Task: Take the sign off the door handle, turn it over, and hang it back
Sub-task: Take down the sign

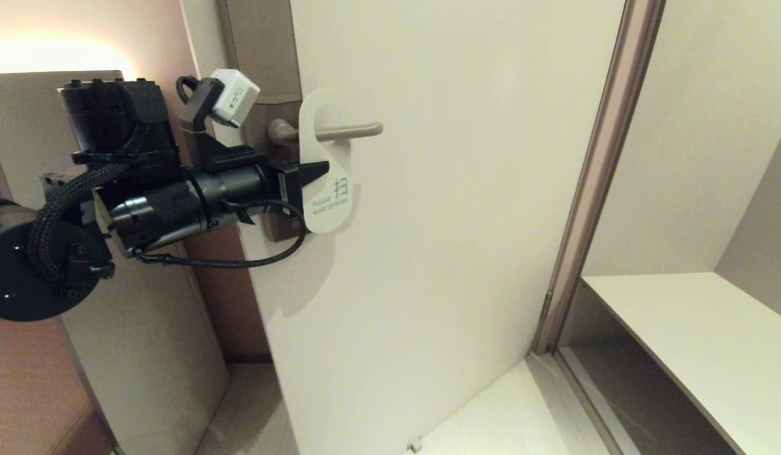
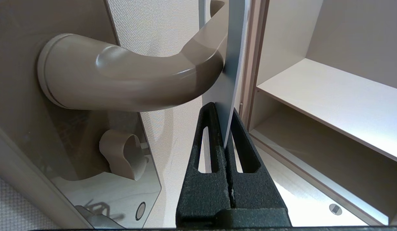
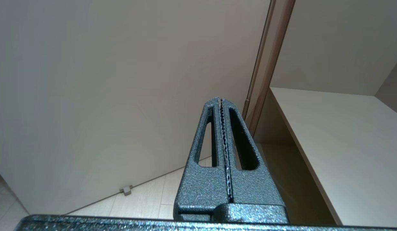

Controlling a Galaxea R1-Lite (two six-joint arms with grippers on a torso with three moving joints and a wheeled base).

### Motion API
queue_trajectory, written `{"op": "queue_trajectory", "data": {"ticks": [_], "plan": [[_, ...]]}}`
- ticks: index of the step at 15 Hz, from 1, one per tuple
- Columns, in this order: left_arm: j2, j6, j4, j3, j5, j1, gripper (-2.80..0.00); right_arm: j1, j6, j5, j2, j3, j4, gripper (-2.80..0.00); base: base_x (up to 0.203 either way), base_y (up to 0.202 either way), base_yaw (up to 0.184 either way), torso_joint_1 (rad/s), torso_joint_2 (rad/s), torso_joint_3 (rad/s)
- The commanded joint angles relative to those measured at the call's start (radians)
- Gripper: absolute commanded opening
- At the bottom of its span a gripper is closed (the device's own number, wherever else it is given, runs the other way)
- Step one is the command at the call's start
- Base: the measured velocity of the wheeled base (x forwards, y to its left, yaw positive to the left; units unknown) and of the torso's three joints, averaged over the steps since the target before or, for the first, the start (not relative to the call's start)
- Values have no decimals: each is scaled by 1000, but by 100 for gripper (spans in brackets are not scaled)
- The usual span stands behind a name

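Observation:
The sign [image 1: 330,202] hangs by its round hole on the door handle [image 1: 346,131], white face out with blue MAKE UP ROOM lettering. My left gripper [image 1: 321,170] reaches in from the left and is shut on the sign's left edge, just below the lever. In the left wrist view the thin card [image 2: 232,64] runs edge-on from behind the handle [image 2: 127,77] down between the two black fingers of my left gripper [image 2: 222,112]. My right gripper [image 3: 219,100] is out of the head view; it is shut with nothing in it, facing the door's lower part.
The cream door [image 1: 460,253] stands ajar, with the tall lock plate [image 1: 264,50] along its left edge and a thumb-turn [image 2: 121,154] under the handle. A brown door frame [image 1: 593,189] and a pale shelf [image 1: 700,341] lie to the right.

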Motion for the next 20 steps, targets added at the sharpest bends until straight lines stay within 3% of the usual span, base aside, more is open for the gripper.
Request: {"op": "queue_trajectory", "data": {"ticks": [1, 4, 20], "plan": [[11, 1, -2, 0, 8, 0, -280, 0, 0, 2, 1, 0, 0, -280, 0, 0, 0, 0, 0, 0], [28, 38, -2, -2, 52, -3, -280, 0, 0, 1, 1, 0, 0, -280, 0, 0, 0, 0, 0, 0], [86, 57, 110, -97, 322, -94, -280, 0, 0, 0, 1, 0, 0, -280, 0, 0, 0, 0, 0, 0]]}}
